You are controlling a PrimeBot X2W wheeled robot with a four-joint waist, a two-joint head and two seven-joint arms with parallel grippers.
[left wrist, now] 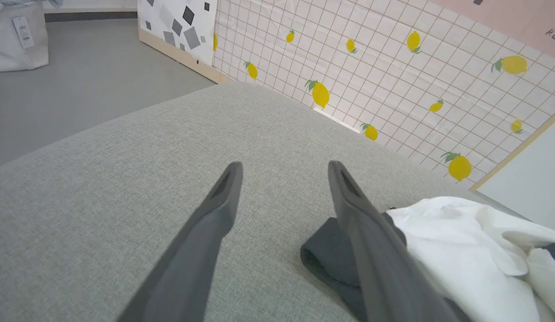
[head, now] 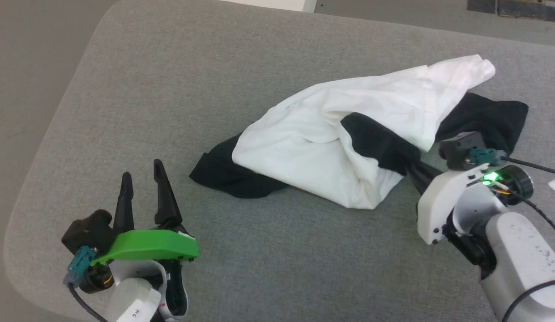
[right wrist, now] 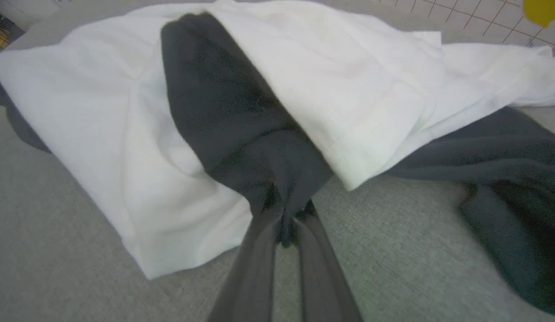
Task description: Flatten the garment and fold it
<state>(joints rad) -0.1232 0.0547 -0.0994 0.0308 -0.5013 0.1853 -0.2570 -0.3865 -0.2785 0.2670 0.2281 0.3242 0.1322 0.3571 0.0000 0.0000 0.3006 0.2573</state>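
Head view: crumpled soft white shirt w/ black sleeves lies heaped centre-right on grey fabric pad. Left gripper at front left, fingers apart, empty, well clear of shirt. Left wrist view: fingers spread over bare pad, black sleeve end just beside. Right wrist view: right gripper pinched together on a black sleeve fold.

Prob. a lab / test bay, not a home. Grey cloth-covered table w/ rounded corners on a bare grey floor. Mismatched backdrop panels stand behind it: lemon-print grid, grey-squares print, pink board. Tagged white bag on the floor.
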